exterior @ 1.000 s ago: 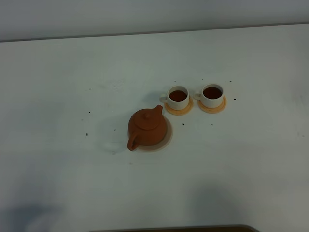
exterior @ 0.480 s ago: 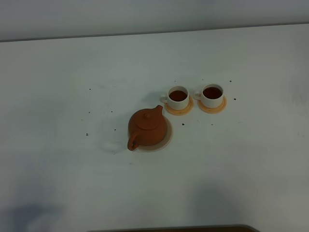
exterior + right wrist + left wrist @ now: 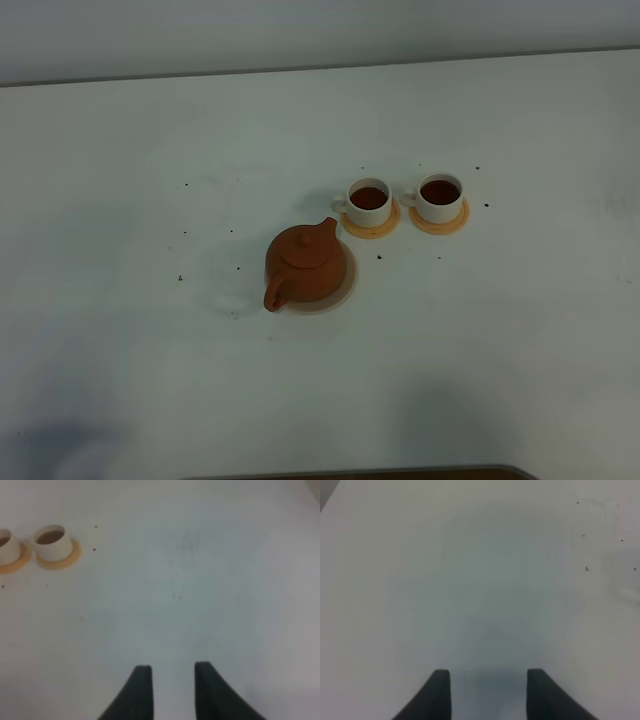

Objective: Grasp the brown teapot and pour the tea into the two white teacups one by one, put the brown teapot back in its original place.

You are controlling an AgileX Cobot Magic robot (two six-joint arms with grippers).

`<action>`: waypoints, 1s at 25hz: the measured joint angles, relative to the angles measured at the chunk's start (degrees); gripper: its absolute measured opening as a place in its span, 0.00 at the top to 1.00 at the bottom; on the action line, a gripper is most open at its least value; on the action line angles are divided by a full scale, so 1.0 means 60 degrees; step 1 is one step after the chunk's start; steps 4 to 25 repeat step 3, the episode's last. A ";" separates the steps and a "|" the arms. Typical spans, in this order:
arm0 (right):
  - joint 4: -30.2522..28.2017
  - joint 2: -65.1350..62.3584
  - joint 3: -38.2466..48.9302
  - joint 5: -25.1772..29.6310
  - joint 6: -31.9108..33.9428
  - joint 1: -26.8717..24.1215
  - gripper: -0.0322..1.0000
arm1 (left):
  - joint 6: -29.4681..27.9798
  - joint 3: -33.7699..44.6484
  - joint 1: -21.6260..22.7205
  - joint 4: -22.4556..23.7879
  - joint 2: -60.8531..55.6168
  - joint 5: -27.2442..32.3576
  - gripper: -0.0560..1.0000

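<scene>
The brown teapot (image 3: 306,265) sits upright on the pale beige wooden disc (image 3: 345,291) at the table's middle, spout toward the cups. The two white teacups (image 3: 369,201) (image 3: 439,196) stand on orange coasters (image 3: 371,229) behind and right of it, both holding dark tea. The right wrist view shows one whole cup (image 3: 52,540) and the edge of the other (image 3: 6,550), far from my right gripper (image 3: 172,672), which is open and empty. My left gripper (image 3: 488,675) is open over bare table. Neither gripper shows in the exterior high view.
The white table (image 3: 150,150) has small dark specks (image 3: 185,185) around the teapot and cups. A dark curved edge (image 3: 400,472) lies along the bottom of the exterior high view. The table's back edge meets a grey wall.
</scene>
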 joint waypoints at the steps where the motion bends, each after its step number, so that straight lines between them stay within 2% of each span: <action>1: 0.0000 0.0000 0.0000 0.0000 0.0000 0.0000 0.74 | 0.0000 0.0000 0.0000 0.0000 0.0000 0.0000 0.57; 25: 0.0000 0.0000 0.0000 0.0000 0.0000 0.0000 0.74 | 0.0010 0.0000 0.0000 0.0000 0.0000 0.0000 0.57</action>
